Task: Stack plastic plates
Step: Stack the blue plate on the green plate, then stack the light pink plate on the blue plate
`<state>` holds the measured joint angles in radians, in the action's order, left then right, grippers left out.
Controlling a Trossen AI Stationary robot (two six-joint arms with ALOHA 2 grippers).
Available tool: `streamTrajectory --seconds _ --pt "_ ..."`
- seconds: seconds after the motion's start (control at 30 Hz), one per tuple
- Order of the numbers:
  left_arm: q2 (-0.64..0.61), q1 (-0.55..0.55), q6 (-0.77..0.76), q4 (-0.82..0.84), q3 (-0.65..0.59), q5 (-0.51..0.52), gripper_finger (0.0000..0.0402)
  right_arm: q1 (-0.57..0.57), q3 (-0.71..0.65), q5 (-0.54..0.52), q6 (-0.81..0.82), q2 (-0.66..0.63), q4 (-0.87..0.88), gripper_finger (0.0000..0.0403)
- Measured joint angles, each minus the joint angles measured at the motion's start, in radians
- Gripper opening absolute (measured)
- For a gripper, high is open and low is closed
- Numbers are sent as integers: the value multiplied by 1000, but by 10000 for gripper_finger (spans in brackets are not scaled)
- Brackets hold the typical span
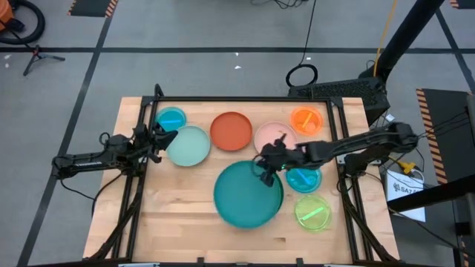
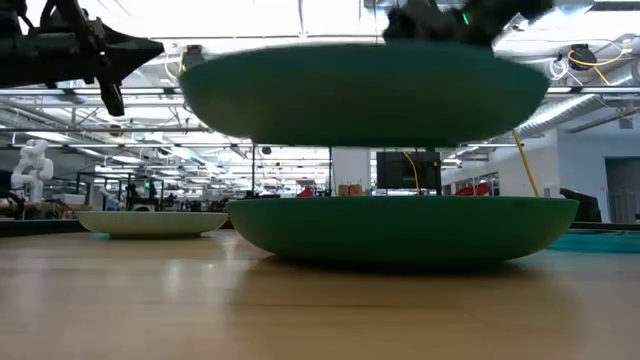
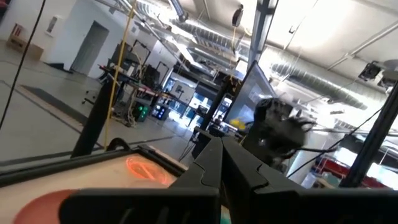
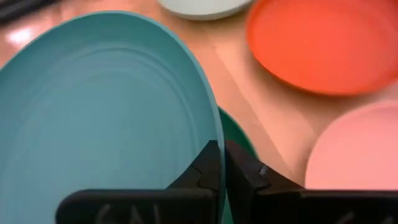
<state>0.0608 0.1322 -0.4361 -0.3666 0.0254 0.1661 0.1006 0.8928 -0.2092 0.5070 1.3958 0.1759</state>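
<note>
The right gripper (image 1: 265,167) is clenched on the teal plate's (image 1: 247,195) rim at its 1 o'clock edge, holding it in the air above the green plate (image 2: 400,228). Held by so thin an edge, it may tilt and land off-centre. The left gripper (image 1: 165,138), fingers together, waits over the mint plate (image 1: 188,146).

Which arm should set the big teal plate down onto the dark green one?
The right. Its gripper already pinches the teal plate by the rim, held above the dark green plate. The left gripper is shut and empty over by the mint plate.
</note>
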Motion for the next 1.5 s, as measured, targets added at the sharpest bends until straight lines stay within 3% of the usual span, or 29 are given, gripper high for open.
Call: streamTrajectory --seconds 0.13,0.27,0.63,0.97,1.17,1.5 --pt "0 3 26 -22 0 25 6 -29 -163 -2 27 -62 -154 7" --pt "0 4 46 -20 0 54 6 -42 -209 2 62 -80 -150 10" --pt "0 4 96 -61 0 127 6 -42 -214 -7 110 -78 -151 78" --pt "0 5 168 -171 0 194 6 -27 -214 -90 109 -78 -164 149" --pt "0 5 197 -182 0 222 6 45 -213 -206 -22 -78 -257 149" --pt "0 4 164 -67 1 222 6 98 -213 -208 -284 -78 -294 144"
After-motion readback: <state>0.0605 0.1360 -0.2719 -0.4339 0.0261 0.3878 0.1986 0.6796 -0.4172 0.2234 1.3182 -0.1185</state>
